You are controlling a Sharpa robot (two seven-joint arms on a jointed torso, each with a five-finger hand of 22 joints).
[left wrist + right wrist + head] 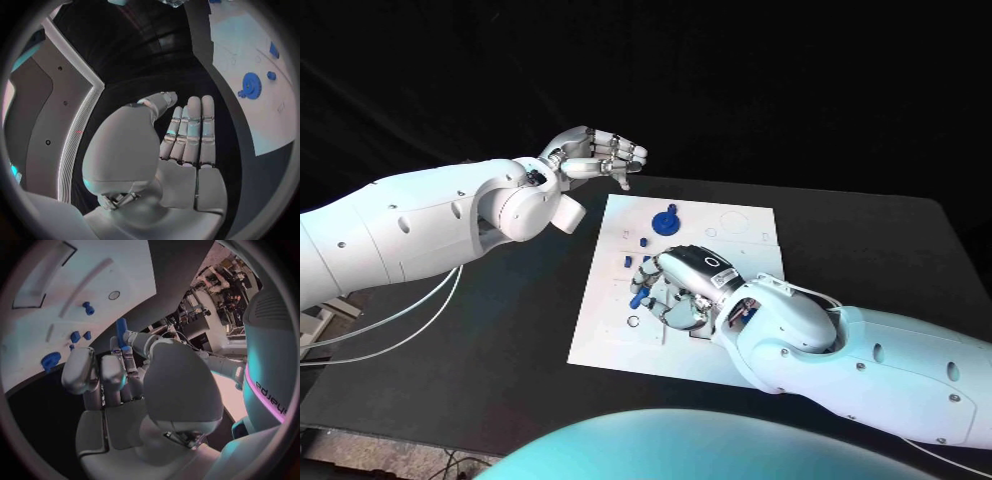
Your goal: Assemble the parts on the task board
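Left hand [599,155]: silver, many-fingered, on the white arm coming in from the left. It hangs over the black worktop [516,330] just off the far-left corner of the white rectangular task board [617,340]. Not touching the board. Head view shows the fingers curled in toward the palm; the left wrist view shows them straighter, lying side by side with the thumb folded across. Nothing in them either way.

Task board: flat in the middle of the worktop, long axis running away from the robot, slightly skewed.

Parts on the board, left to right:
- small blue peg [638,298] at the right hand's fingertips, near the board's middle. Head view: long axis roughly along the board's length, leaning a little. Right wrist view: the same blue peg [121,332] stands up past the fingers [115,371], pinched between the thumb and a finger, its free end pointing away from the palm toward the board.
- a few small blue studs [643,240] left of centre, too small to read their orientation.
- blue round disc-shaped part with a stub [666,221] near the far end, stub pointing toward the far edge.

Right hand [692,285]: silver, palm down over the near-middle of the board, fingers clamped on the peg. Can't tell whether the peg's lower end touches the board.
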